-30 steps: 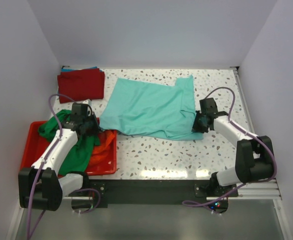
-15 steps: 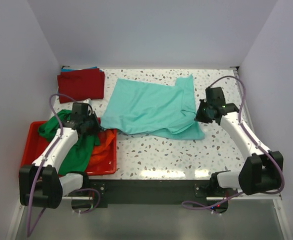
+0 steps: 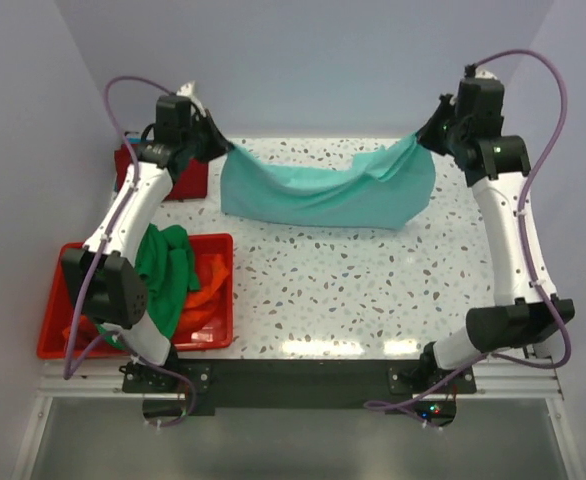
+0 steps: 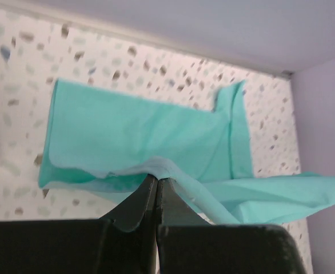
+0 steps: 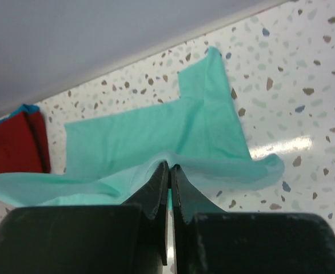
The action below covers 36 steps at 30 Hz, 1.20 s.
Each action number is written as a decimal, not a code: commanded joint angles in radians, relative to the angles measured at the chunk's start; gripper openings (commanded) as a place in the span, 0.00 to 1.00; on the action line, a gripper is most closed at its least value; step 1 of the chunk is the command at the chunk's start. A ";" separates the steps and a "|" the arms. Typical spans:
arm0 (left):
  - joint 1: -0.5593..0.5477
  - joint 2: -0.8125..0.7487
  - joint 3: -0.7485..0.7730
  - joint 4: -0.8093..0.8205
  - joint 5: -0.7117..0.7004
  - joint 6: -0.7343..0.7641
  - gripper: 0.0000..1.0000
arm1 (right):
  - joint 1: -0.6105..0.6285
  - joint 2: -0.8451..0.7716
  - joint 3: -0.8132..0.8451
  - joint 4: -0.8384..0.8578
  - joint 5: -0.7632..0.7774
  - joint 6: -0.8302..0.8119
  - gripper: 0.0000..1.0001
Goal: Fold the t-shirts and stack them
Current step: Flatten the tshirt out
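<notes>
**A:** Where is the teal t-shirt (image 3: 323,190)?

**B:** At the far end of the tabletop (image 3: 353,290), strung between the two arms. Each arm holds one upper end high, near the back wall. The cloth sags in the middle like a hammock, and its lower part lies on the speckled surface.

**A:** What are the left fingers (image 4: 136,202) doing?

**B:** They are pressed together on a fold of the teal cloth – the wrist view shows it pinched right at the tips, with no gap between them. Beyond the tips, part of the shirt lies flat on the tabletop with one sleeve sticking out.

**A:** And the right fingers (image 5: 150,194)?

**B:** The same. They are closed on a teal edge, and the fabric drapes away to both sides of the tips.

**A:** What about the other shirts?

**B:** The dark red t-shirt (image 3: 191,180) lies folded in the far left corner, partly hidden behind the left arm and just beside the teal one's left end. The green t-shirt (image 3: 163,270) is bunched in the red bin (image 3: 58,335) at the near left, with some of it hanging over the bin's far rim. The orange t-shirt (image 3: 208,285) is crumpled beside it in the same bin – touching the green one, by the bin's right wall.

**A:** Does the teal shirt touch the bin?

**B:** No, they are well apart.
</notes>
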 commanded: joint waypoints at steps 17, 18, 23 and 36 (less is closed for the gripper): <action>0.000 -0.351 0.259 0.364 -0.067 -0.131 0.00 | -0.007 -0.240 0.430 0.340 0.142 -0.109 0.00; 0.000 -0.367 0.259 0.355 -0.079 -0.122 0.00 | -0.007 -0.251 0.436 0.351 0.149 -0.115 0.00; 0.000 -0.410 0.257 0.343 -0.112 -0.106 0.00 | -0.007 -0.261 0.477 0.360 0.146 -0.123 0.00; -0.037 -0.169 0.060 0.349 0.095 -0.188 0.00 | -0.007 -0.094 0.234 0.289 0.128 -0.071 0.00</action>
